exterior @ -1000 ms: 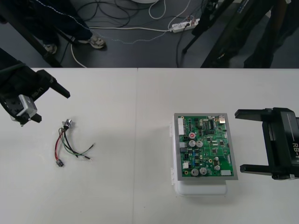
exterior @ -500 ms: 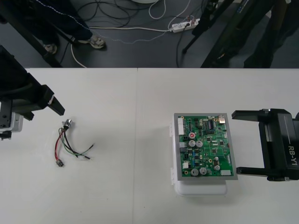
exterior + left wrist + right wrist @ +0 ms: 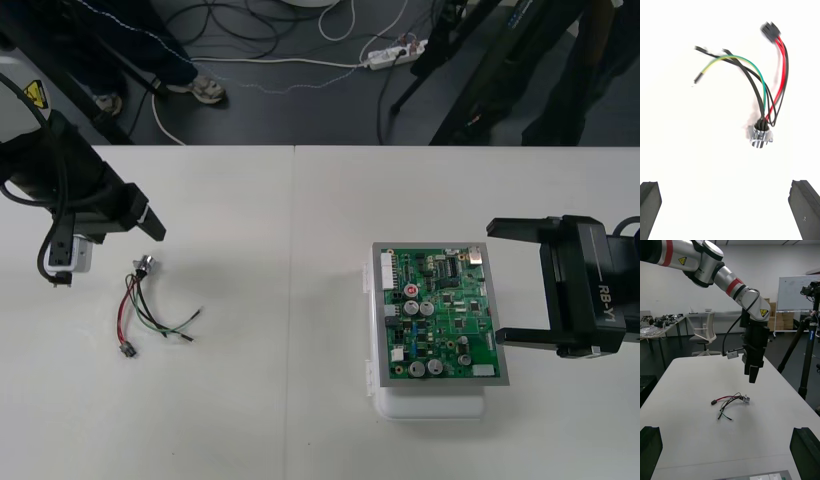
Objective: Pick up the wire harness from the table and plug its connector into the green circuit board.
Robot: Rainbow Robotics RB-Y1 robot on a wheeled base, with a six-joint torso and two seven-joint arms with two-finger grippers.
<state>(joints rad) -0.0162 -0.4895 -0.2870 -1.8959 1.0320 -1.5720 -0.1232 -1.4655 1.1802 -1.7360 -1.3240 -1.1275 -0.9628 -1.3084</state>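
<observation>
Table [image 3: 300, 320]: plain and light, with everything resting on it.
Circuit board [image 3: 440, 315]: green, on a white base, on the table's right part.
Right gripper [image 3: 494, 282]: fingers wide apart at the board's right edge, holding nothing.
Left gripper [image 3: 729, 212]: fingers spread wide, above the socket, empty.
Wire harness [image 3: 145, 305]: loose on the table's left part, well apart from the board.
Socket [image 3: 146, 264]: at the harness's far end.
Plug [image 3: 129, 351]: at the harness's near end.

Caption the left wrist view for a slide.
Left gripper, open, above the wire harness on the table; metal socket nearest, black plug farthest.
</observation>
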